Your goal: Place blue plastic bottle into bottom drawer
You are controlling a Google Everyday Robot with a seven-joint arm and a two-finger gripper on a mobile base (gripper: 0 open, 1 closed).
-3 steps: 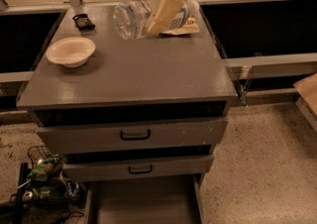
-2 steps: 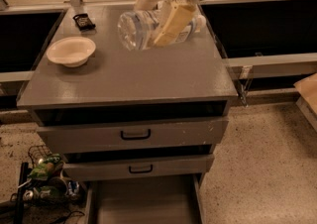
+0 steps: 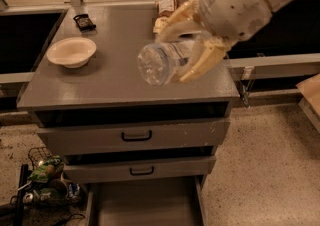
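Note:
My gripper (image 3: 187, 50) is shut on the blue plastic bottle (image 3: 160, 61), a clear ribbed bottle held on its side with its base towards the camera. It hangs above the front right part of the grey cabinet top (image 3: 115, 75). One finger (image 3: 172, 24) lies over the bottle, the other finger (image 3: 202, 62) under it. The bottle's cap is hidden behind the hand. The bottom drawer (image 3: 145, 205) is pulled out at the foot of the cabinet, and its flat grey floor shows.
A white bowl (image 3: 72, 51) sits at the top's left. A small dark object (image 3: 84, 21) lies at the back left, a snack bag (image 3: 167, 10) at the back. Two upper drawers with black handles (image 3: 136, 136) are shut. A wire basket of clutter (image 3: 47, 182) stands on the floor at left.
My gripper has carried the bottle from the back of the cabinet top forward and lower, towards the front edge. The bowl and drawers have not moved.

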